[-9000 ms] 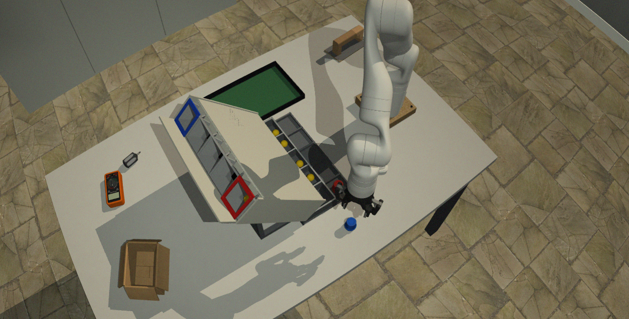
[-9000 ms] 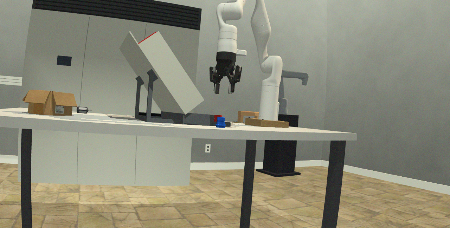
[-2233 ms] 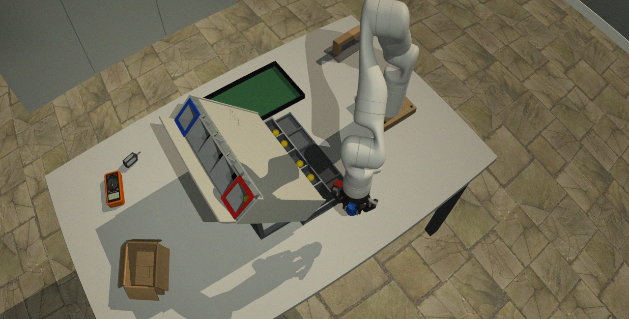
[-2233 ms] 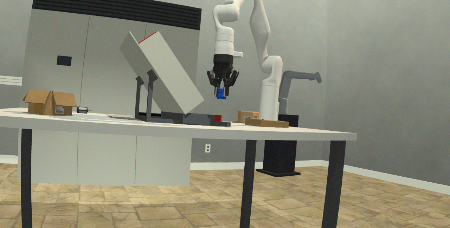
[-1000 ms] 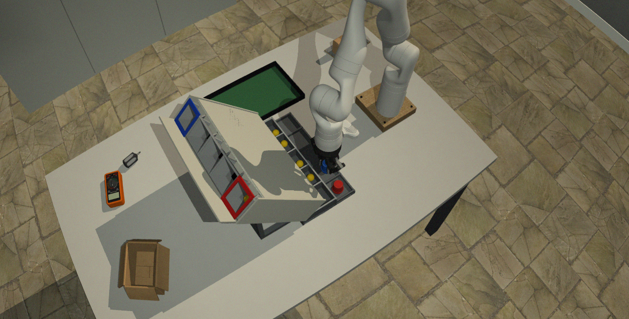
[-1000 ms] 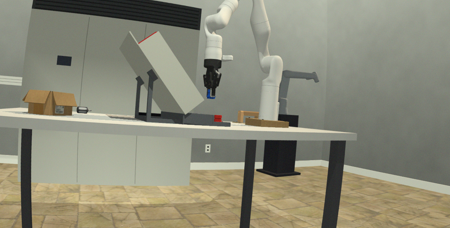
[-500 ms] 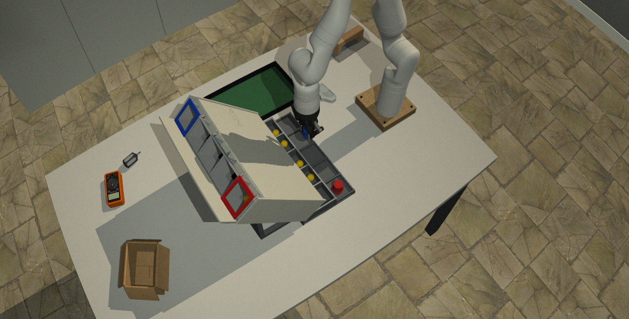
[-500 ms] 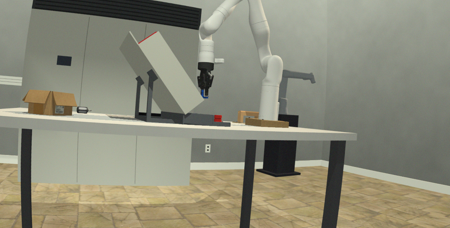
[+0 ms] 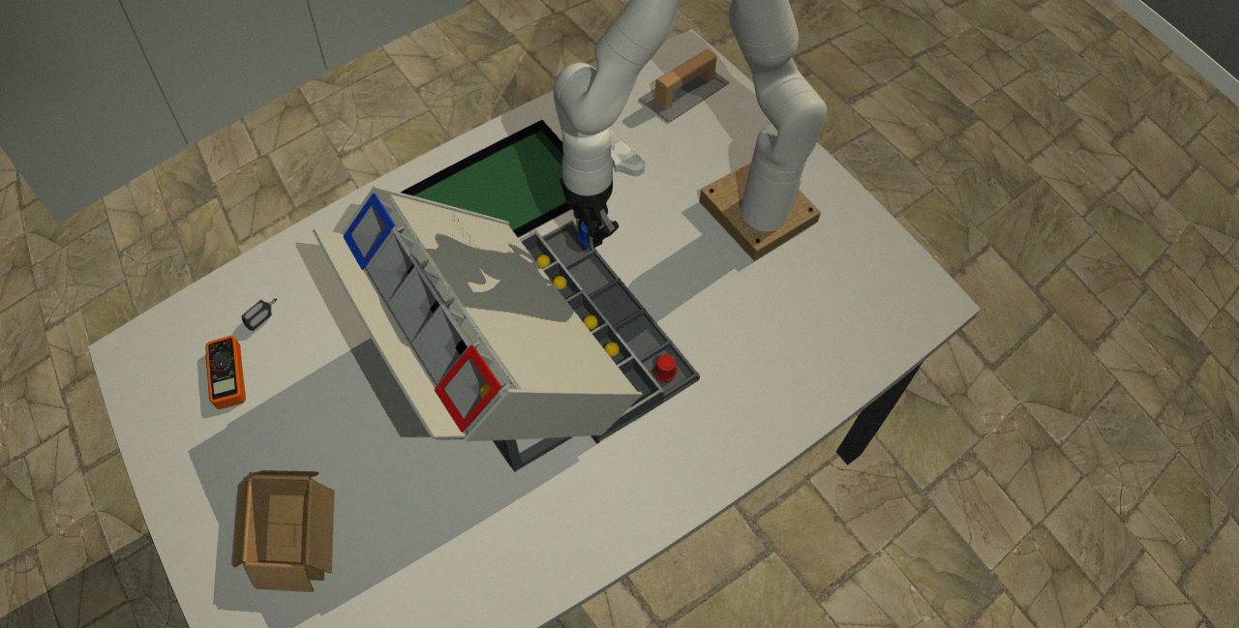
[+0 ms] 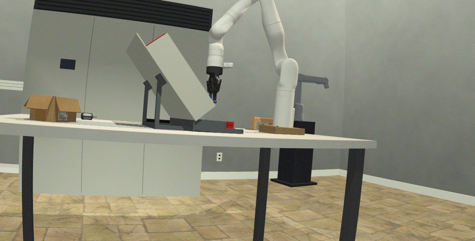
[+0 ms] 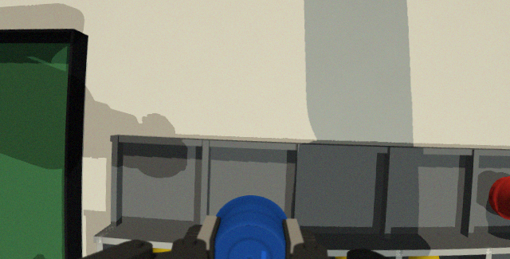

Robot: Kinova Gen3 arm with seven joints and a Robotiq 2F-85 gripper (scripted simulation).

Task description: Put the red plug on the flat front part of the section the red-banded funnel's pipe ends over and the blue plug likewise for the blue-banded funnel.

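My gripper (image 9: 592, 234) (image 10: 214, 97) (image 11: 250, 237) is shut on the blue plug (image 9: 586, 235) (image 10: 215, 100) (image 11: 250, 221). It holds the plug in the air over the grey sectioned tray (image 9: 625, 305) (image 11: 339, 183), near the end by the green tray (image 9: 506, 182) (image 11: 32, 151). The red plug (image 9: 665, 367) (image 10: 229, 124) (image 11: 501, 198) stands on the flat front part of the section at the opposite end. Several yellow marbles (image 9: 590, 321) lie in the sections along the lower edge of the cover (image 9: 511, 338) (image 10: 172, 73). The blue-banded funnel (image 9: 369, 229) and the red-banded funnel (image 9: 468, 386) sit at the top of the cover.
A cardboard box (image 9: 281, 528) (image 10: 51, 108), an orange multimeter (image 9: 224, 371) and a small black object (image 9: 256, 313) lie on the left of the table. A wooden block (image 9: 684, 78) lies behind the arm's base (image 9: 760, 213).
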